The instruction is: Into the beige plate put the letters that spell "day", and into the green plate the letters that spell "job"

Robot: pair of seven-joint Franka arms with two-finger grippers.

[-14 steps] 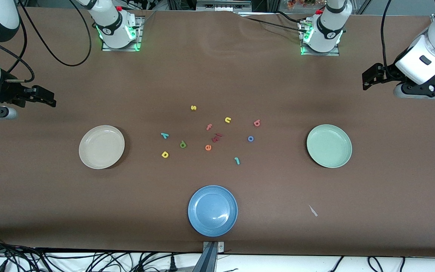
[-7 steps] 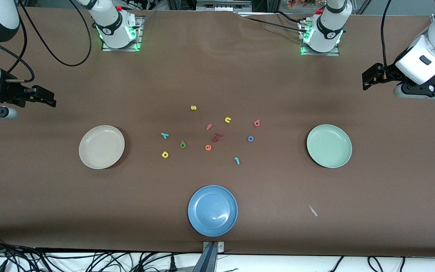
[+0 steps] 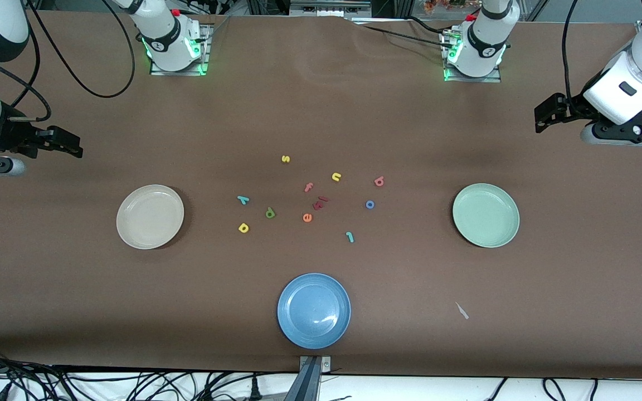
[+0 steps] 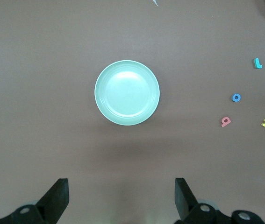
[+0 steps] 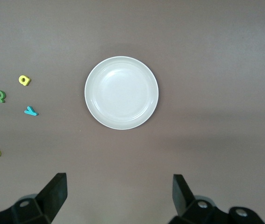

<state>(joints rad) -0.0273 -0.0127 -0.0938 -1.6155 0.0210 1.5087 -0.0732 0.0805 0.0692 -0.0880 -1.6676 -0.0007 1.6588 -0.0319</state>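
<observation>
Blue plate (image 3: 314, 310): you see it nearest the front camera, on the brown counter (image 3: 76, 289).
Teal j (image 3: 349, 237): on the counter, a bit farther back.
Yellow a (image 3: 243, 227), green d (image 3: 270, 213), teal y (image 3: 243, 199): close together, near the beige plate (image 3: 150, 216).
Blue o (image 3: 370, 204), red b (image 3: 379, 181): toward the green plate (image 3: 486, 215).
Both plates: nothing in them.
Right end effector (image 3: 67, 143): your fingers are spread wide, holding nothing, up over the counter's right-arm end; it waits.
Left end effector (image 3: 546, 113): also wide apart, holding nothing, over the left-arm end.
</observation>
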